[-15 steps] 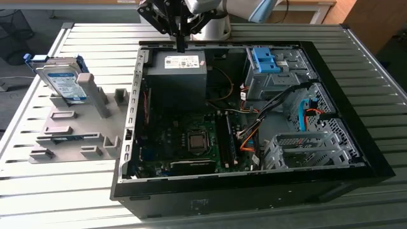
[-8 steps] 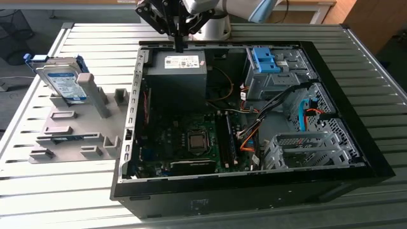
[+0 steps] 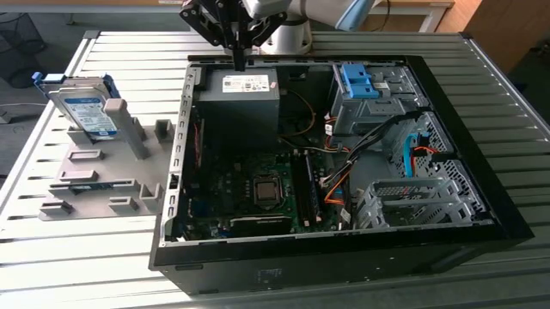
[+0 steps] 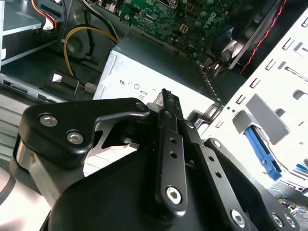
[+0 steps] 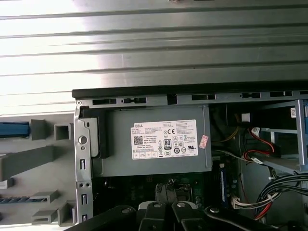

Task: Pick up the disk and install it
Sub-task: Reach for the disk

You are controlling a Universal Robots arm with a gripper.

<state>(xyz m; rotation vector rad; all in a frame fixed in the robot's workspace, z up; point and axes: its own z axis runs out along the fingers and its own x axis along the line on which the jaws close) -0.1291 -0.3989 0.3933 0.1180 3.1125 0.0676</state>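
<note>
Printed white sticker (image 5: 164, 140) on grey box (image 5: 154, 167), blue-white label (image 3: 93, 119) on disk (image 3: 71, 96)

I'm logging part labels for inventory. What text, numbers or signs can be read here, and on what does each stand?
White sticker on the dark grey box: rows of fine print and marks, too small to quote reliably.
White-and-blue label on the disk, in the exterior view: blurred, not readable.
Small pink tag at that sticker's edge: not readable.
</note>
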